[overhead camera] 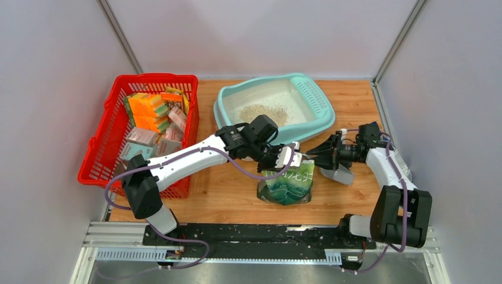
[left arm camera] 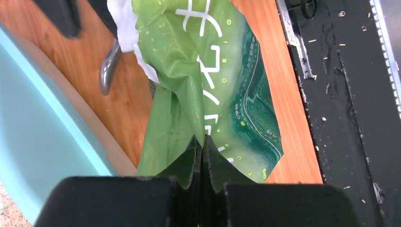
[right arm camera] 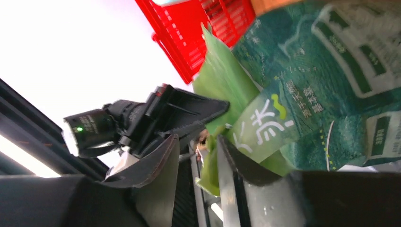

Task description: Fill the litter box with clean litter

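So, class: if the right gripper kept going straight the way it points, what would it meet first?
The right gripper would first meet the top edge of the green bag, which sits between its parted jaws. Just beyond, probably, comes the left gripper, pinching that same edge; depth is hard to judge.

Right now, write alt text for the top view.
The left claw pinches the top of a green bag, the right claw beside it. Behind, a teal litter box holds some litter; a red basket stands left.

Even light; right wrist seemingly overexposed.
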You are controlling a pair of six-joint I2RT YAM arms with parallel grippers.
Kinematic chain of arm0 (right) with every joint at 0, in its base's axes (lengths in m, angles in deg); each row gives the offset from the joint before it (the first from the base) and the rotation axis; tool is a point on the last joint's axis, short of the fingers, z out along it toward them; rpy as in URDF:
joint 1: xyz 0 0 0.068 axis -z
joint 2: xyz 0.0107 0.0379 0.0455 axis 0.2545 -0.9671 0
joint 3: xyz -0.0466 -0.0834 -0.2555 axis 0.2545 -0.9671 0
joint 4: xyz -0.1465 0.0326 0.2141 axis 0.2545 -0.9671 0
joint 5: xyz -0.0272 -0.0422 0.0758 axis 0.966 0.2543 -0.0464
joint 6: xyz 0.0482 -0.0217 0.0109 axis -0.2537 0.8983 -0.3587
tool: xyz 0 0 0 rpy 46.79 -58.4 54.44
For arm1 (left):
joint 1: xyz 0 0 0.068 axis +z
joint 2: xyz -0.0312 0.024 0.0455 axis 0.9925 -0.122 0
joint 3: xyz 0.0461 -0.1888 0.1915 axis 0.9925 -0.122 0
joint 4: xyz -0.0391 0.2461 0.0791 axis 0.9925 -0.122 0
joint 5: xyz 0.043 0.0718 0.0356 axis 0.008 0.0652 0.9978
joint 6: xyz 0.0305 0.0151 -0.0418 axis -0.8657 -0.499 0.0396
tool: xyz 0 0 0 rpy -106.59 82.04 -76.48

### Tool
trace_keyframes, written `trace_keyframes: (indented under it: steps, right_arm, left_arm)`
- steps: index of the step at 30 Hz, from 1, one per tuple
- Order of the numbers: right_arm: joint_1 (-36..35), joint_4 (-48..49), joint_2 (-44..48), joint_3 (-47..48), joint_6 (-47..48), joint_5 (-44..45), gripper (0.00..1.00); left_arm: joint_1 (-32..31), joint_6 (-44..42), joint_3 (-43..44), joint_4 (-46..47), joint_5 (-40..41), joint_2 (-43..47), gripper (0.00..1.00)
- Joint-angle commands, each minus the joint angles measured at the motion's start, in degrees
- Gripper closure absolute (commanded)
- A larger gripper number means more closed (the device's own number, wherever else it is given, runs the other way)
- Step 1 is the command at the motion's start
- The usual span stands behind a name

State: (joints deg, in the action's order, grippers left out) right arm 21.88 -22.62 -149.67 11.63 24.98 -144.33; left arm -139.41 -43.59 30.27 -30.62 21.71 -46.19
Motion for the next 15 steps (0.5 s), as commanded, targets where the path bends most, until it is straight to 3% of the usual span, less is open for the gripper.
trace_keyframes:
  steps: [1,2,4,6,7,8,9,10,11,12,15]
  right_arm:
    - [5.6,0.5,-0.2,6.7,3.9,0.9,0.55]
    - [6.5,0.1,-0.4,8.5,6.2,1.5,0.49]
    - [9.0,-1.1,-1.5,14.7,10.2,1.8,0.47]
    - [9.5,-5.9,-1.4,24.7,25.4,2.2,0.46]
    - [9.2,-9.9,-0.9,28.6,33.2,2.6,0.45]
    - [8.7,-20.1,-0.6,32.3,43.8,4.0,0.44]
    - [7.3,-25.7,-0.1,36.0,63.7,4.2,0.42]
    - [6.5,-33.6,2.8,39.5,73.8,4.3,0.40]
    - [5.7,-35.0,5.1,39.7,80.6,4.6,0.40]
    - [3.3,-34.2,7.7,38.6,86.7,5.2,0.40]
    - [-3.8,-18.1,21.7,28.6,84.9,11.1,0.35]
  left_arm:
    - [0.5,3.0,0.4,-1.5,-4.0,-0.7,1.00]
    - [0.6,3.0,0.5,-1.5,-4.2,-0.7,1.00]
    - [0.8,3.3,0.5,-1.2,-4.5,-0.7,1.00]
    - [1.1,3.3,0.5,-1.1,-5.1,-0.2,1.00]
    - [1.5,3.6,0.3,-0.9,-5.4,0.0,1.00]
    - [1.7,4.0,0.2,-0.7,-5.5,0.2,1.00]
    - [2.0,4.3,-0.3,-0.5,-5.9,0.8,1.00]
    - [2.3,5.0,-0.7,0.1,-6.3,1.2,1.00]
    - [2.9,5.5,-0.9,0.4,-6.8,1.5,1.00]
    - [3.2,5.8,-1.3,0.6,-7.9,2.1,1.00]
    - [4.0,7.1,-2.0,1.1,-9.4,2.9,1.00]
